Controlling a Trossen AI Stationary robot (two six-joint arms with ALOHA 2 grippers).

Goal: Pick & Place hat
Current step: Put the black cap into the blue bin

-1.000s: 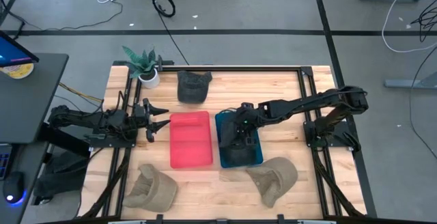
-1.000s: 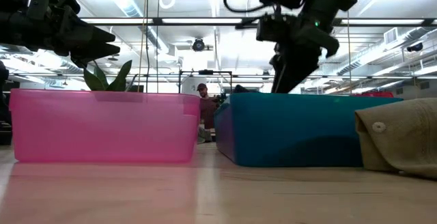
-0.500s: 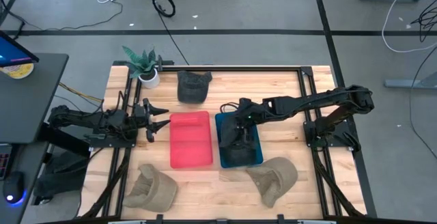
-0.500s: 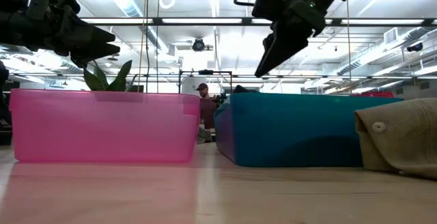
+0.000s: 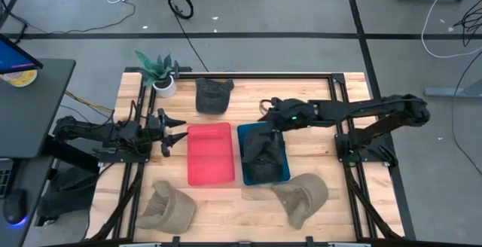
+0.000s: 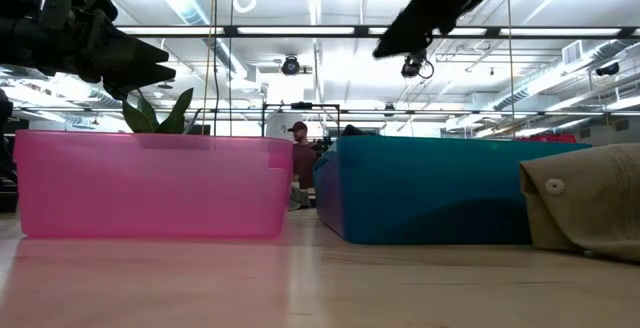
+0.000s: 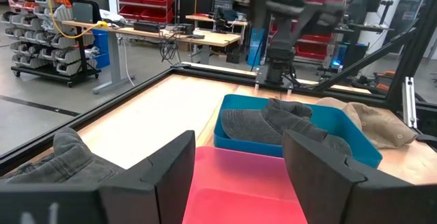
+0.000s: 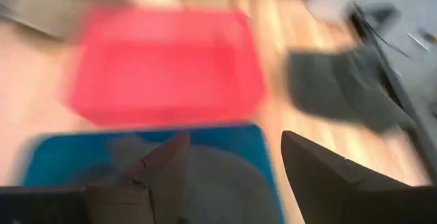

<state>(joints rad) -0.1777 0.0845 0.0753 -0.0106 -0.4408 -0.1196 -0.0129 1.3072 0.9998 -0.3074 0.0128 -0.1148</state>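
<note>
A dark grey hat (image 5: 262,153) lies crumpled inside the blue bin (image 5: 244,135), and it also shows in the left wrist view (image 7: 273,123). My right gripper (image 5: 264,114) hovers open above the bin's far end, clear of the hat (image 8: 205,179). In the low view it sits high over the blue bin (image 6: 388,46). My left gripper (image 5: 179,132) waits open, left of the pink bin (image 5: 208,153), and touches nothing (image 7: 239,162). A second dark hat (image 5: 213,94) rests flat near the table's far edge.
Two tan hats lie near the table's near edge, one left (image 5: 169,206) and one right (image 5: 301,196), the right one just beyond the blue bin's near end. A potted plant (image 5: 158,74) stands at the far left corner. A black frame rail (image 5: 331,96) borders the table.
My right gripper has risen out of the blue bin. The dark grey hat has stayed lying in the bin.
</note>
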